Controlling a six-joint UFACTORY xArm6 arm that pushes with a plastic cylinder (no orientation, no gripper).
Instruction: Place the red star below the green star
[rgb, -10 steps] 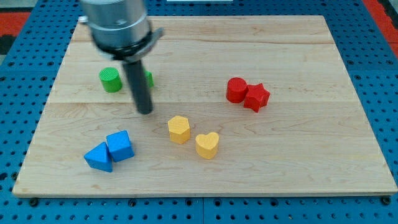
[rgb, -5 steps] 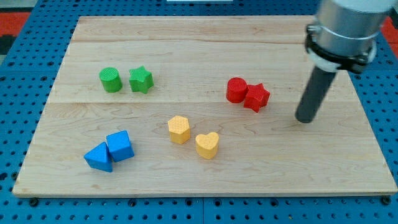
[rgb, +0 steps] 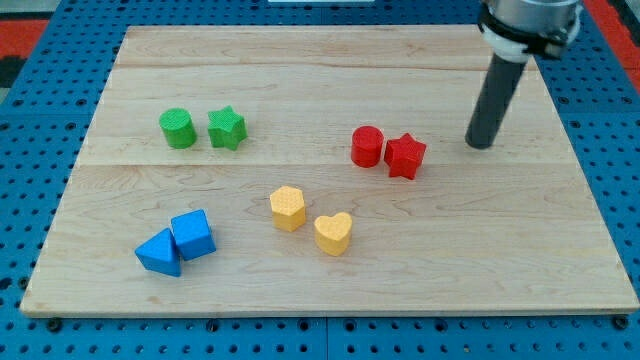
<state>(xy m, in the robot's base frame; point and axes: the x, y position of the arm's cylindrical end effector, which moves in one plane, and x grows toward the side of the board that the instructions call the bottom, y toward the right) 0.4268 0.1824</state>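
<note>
The red star (rgb: 405, 156) lies right of the board's middle, close to a red cylinder (rgb: 367, 146) on its left. The green star (rgb: 227, 128) sits in the upper left part of the board, next to a green cylinder (rgb: 177, 128). My tip (rgb: 481, 144) rests on the board to the right of the red star and slightly higher, a clear gap away from it.
A yellow hexagon block (rgb: 288, 208) and a yellow heart (rgb: 333, 233) lie below the middle. Two blue blocks, a cube (rgb: 192, 234) and a triangular one (rgb: 158, 252), sit at the lower left. The wooden board (rgb: 300, 60) lies on a blue pegboard.
My tip swept from beside the green star across to the right side, then moved up a little. The red star and red cylinder have shifted slightly left.
</note>
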